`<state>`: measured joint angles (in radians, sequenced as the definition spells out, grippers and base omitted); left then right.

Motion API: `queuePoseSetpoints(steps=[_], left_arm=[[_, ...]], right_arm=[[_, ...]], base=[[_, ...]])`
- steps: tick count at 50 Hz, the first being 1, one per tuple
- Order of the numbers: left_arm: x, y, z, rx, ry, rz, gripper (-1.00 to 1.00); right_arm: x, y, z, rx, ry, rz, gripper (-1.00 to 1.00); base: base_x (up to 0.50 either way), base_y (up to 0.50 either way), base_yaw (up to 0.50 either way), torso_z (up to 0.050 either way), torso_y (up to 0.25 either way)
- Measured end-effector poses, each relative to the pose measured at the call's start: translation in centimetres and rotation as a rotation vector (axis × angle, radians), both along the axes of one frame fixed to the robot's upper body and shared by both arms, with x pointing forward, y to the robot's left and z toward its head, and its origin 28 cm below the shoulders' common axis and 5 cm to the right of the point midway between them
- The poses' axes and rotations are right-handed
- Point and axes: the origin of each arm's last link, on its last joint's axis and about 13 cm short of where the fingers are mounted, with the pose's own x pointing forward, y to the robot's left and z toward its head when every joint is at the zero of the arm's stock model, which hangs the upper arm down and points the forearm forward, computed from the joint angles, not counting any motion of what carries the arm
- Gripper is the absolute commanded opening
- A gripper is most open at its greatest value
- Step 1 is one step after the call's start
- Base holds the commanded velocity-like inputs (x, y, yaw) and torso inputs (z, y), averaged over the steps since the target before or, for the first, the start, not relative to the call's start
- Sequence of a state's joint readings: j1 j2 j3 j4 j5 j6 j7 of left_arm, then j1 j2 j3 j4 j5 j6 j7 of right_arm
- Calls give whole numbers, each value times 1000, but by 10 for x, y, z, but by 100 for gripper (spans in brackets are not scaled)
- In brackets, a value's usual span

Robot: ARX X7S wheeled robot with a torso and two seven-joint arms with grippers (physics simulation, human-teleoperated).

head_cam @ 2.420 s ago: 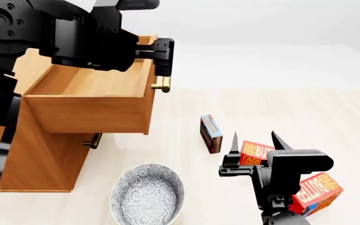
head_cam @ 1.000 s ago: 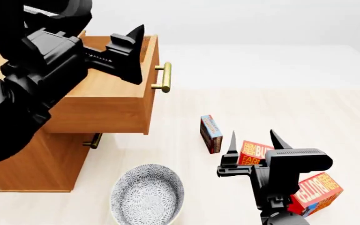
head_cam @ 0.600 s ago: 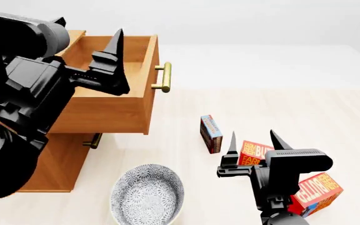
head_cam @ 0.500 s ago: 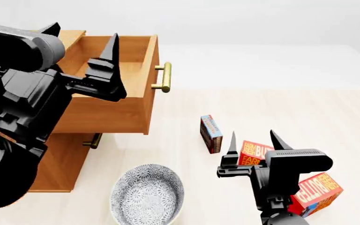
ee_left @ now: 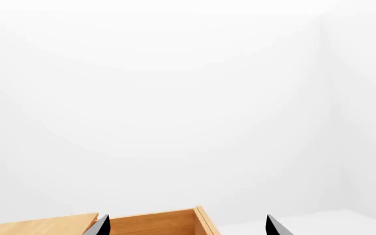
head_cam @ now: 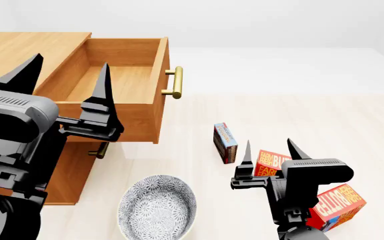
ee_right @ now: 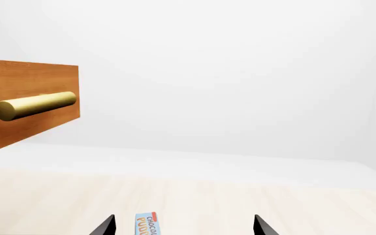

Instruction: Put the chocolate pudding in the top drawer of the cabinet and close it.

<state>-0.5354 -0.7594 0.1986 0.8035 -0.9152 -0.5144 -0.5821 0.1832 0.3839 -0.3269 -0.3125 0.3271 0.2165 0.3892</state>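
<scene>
The chocolate pudding (head_cam: 225, 142) stands on edge on the pale floor, right of the cabinet (head_cam: 25, 47); its blue face (ee_right: 147, 224) shows low between my right fingers. The top drawer (head_cam: 122, 80) is pulled out, nothing showing inside, brass bar handle (head_cam: 173, 82) on its front. My left gripper (head_cam: 68, 70) is open and holds nothing, hovering at the near side of the drawer; its wrist view shows the drawer's wood (ee_left: 155, 225). My right gripper (head_cam: 269, 147) is open and holds nothing, a short way nearer than the pudding.
Two red-orange butter boxes (head_cam: 272, 162) (head_cam: 339, 205) lie beside my right arm. A patterned bowl (head_cam: 157, 207) sits on the floor in front of the cabinet. The lower drawer's small brass handle (head_cam: 100, 150) pokes out under the open drawer.
My left arm has drawn back from the handle and over the drawer toward the near left, its gripper staying open. The right arm, pudding and drawer have not moved.
</scene>
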Motion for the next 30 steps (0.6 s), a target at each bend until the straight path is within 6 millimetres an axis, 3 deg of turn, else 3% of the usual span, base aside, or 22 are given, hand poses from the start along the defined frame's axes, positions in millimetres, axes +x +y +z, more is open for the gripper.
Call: queuePoseSetpoints(steps=[18,30], left_arm=[[-19,-1,-13,-12,-44,17,100],[-30,0,-22,-34,-31,28,100]], right_arm=[[7,2,0,-6,9,8,100],[27,3,4,-24,44,23,100]], base=[[0,0,0,0,0],[0,0,0,0,0]])
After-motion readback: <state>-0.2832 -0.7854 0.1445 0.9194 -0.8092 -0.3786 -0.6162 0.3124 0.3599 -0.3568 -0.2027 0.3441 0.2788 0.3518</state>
